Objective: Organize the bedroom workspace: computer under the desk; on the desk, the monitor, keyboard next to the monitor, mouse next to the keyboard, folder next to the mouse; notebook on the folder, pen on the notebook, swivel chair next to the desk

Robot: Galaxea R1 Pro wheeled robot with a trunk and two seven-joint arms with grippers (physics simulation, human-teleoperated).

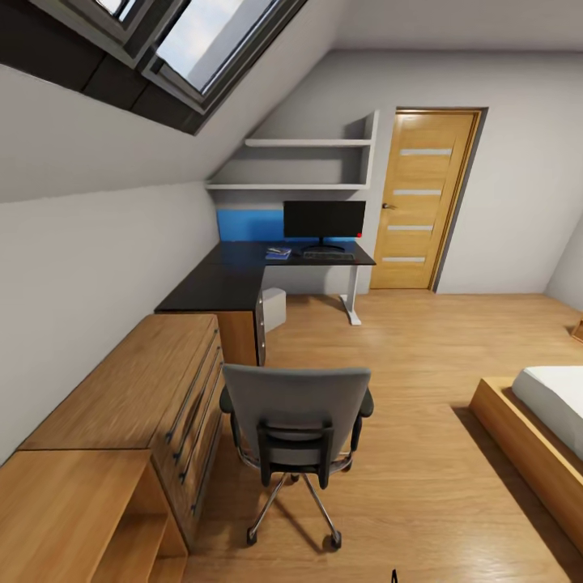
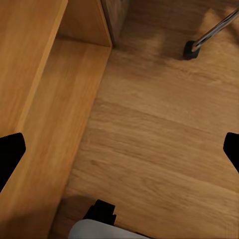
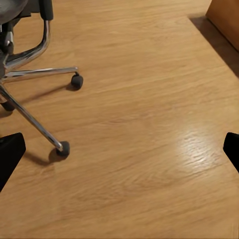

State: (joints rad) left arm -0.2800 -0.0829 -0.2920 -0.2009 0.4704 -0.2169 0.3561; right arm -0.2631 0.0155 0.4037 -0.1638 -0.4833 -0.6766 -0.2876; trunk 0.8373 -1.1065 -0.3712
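Observation:
The grey swivel chair [image 1: 295, 421] stands on the wood floor with its back to me, well short of the desk [image 1: 231, 283]. On the black desk top stand the monitor [image 1: 324, 220] and, in front of it, the keyboard [image 1: 328, 255]. The blue folder [image 1: 278, 253] lies left of the keyboard with a dark patch on it, perhaps the notebook. Mouse and pen are too small to make out. The computer [image 1: 274, 308] sits under the desk. My left gripper [image 2: 119, 154] and right gripper [image 3: 119, 154] hang open over the floor, the right one near the chair's chrome base [image 3: 30, 119].
A wooden drawer unit [image 1: 154, 389] and a lower open shelf [image 2: 55, 129] line the left wall. A bed on a wooden frame [image 1: 526, 437] is at the right. The oak door [image 1: 421, 198] is right of the desk. One chair caster [image 2: 191, 49] is near the left gripper.

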